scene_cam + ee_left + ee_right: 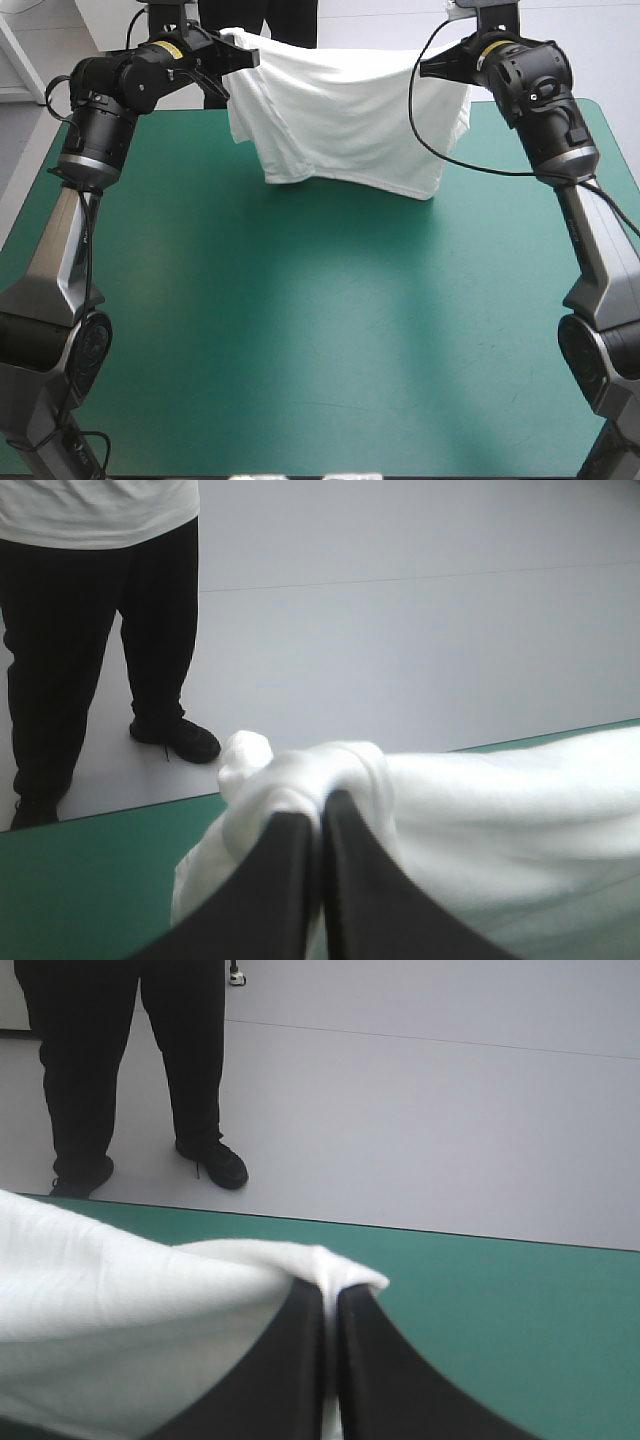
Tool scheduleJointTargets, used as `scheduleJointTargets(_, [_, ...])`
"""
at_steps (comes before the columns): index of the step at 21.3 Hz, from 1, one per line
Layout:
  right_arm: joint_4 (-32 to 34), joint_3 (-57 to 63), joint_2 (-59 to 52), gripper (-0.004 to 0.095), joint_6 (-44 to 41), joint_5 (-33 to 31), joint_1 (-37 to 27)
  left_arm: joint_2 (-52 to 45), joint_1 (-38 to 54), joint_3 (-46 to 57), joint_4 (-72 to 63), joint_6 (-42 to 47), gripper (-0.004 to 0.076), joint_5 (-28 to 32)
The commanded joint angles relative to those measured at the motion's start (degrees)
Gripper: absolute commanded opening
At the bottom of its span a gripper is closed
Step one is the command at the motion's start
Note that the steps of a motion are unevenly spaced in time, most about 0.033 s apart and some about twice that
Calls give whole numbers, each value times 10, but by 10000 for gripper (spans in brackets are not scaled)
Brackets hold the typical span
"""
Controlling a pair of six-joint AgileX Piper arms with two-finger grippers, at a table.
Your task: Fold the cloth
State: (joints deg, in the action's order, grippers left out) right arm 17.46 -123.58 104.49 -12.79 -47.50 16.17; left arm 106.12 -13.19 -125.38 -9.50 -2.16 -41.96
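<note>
One white T-shirt hung in the upper middle of the high view, stretched between two arms above the far part of the teal-green desk. Two corners of it were gripped. The left arm stood at the upper left of the frame, and the left jaws were all but closed on a bunched knot of cloth. The right arm stood at the upper right, the right jaws pinched on a thinner fold. I counted one sagging top edge between them and one bottom edge, lower toward the right. Whether that bottom edge touched the desk I could not tell. Sleeves and neckline were lost in the folds, and the cloth hid part of the desk's far edge.
</note>
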Motion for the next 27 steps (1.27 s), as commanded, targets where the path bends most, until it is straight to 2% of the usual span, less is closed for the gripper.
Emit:
scheduleJointTargets(1, [-56, -23, -20, -17, 23, 34, -33, -17, -4, -18, 0, -2, -10, 60])
scheduleJointTargets(5, [-107, -15, -1, -17, 40, -28, -41, 17, -4, -18, 1, -2, -10, 7])
scheduleJointTargets(9, [-160, 23, 25, -17, 41, -84, -41, 74, -4, -18, 1, 14, -10, -113])
scheduleJointTargets(11, [-167, 72, 25, -17, 41, -90, -41, 103, -4, -18, 1, 33, -10, -165])
scheduleJointTargets(12, [-175, 110, 25, -17, 41, -113, -41, 111, -9, -17, 8, 55, -10, -188])
scheduleJointTargets(15, [-184, 198, 9, -17, 56, -117, -34, 102, -44, 12, 95, 70, -10, -205])
scheduleJointTargets(17, [-166, 300, -41, -17, 59, -68, -13, 51, -98, 132, 220, 144, -10, -175])
scheduleJointTargets(19, [-161, 383, -85, -17, 59, -40, -5, -11, -119, 263, 214, 166, -10, -94])
scheduleJointTargets(23, [-183, 527, -167, -17, 59, -12, 1, -127, -136, 480, 193, 214, -10, -10])
scheduleJointTargets(27, [-198, 627, -216, -17, 56, 4, 10, -192, -141, 583, 177, 219, -10, 2])
